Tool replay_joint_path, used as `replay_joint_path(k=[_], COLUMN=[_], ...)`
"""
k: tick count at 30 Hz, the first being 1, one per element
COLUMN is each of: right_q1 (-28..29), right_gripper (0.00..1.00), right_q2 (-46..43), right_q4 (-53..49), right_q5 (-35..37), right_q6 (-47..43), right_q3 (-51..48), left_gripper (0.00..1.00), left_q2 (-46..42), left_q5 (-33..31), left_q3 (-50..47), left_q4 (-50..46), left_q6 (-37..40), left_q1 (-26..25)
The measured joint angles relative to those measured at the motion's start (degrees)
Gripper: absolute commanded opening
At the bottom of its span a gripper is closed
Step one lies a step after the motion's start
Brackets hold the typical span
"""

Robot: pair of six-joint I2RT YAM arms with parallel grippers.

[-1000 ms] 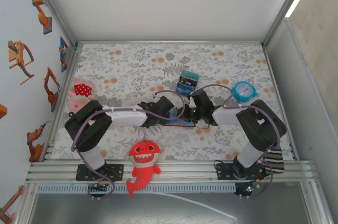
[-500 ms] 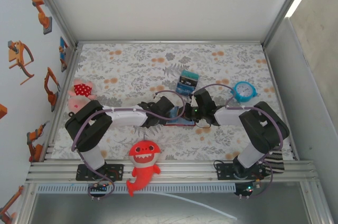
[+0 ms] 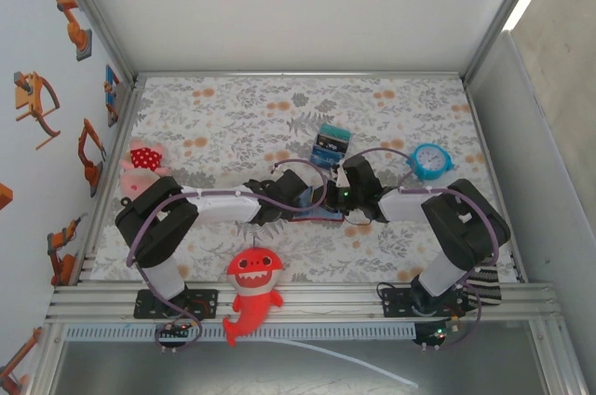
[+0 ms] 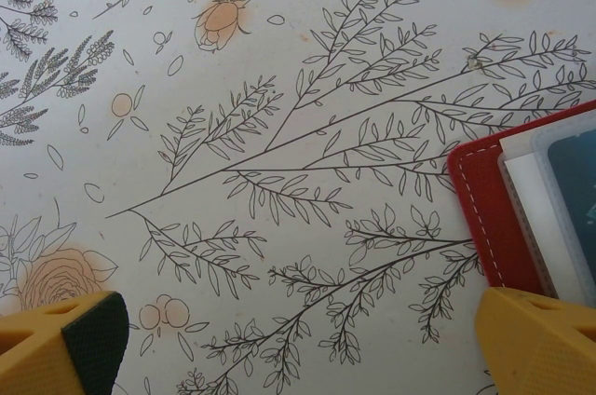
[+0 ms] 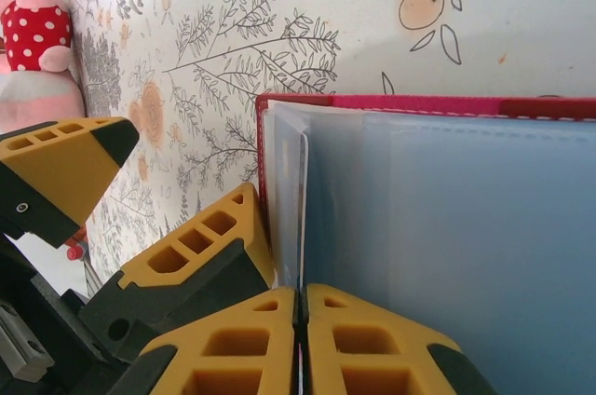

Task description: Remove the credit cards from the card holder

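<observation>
Reading from the right gripper [image 5: 298,325]: fingers pressed together at the near edge of the card holder [image 5: 419,104], which lies open and flat. A thin pale edge runs straight away from the fingertips; whether it is pinched, we cannot tell. We judge any pull goes back along that line. Left gripper [image 4: 303,344] is spread wide, empty, over the floral cloth [image 4: 279,134]. The holder's red corner sits just beside its right finger, with a teal credit card [image 4: 573,181] tucked inside.

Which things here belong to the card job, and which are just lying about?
Job: card holder, teal card in it.
Lying about: shark plush, pink plush, blue clock, striped block.
</observation>
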Motion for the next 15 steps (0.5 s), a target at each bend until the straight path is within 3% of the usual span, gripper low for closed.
replay_joint_path(k=[15], right_q1=[-0.7], right_gripper=[0.06], right_q2=[-1.4], right_q4=[-1.9], right_q5=[0.6], right_q6=[-0.9], right_q3=[-0.1], left_gripper=[0.97], left_q2=[0.0], left_q5=[-0.2], left_q3=[0.0], left_q4=[0.0], left_q6=[0.0], left_q1=[0.0])
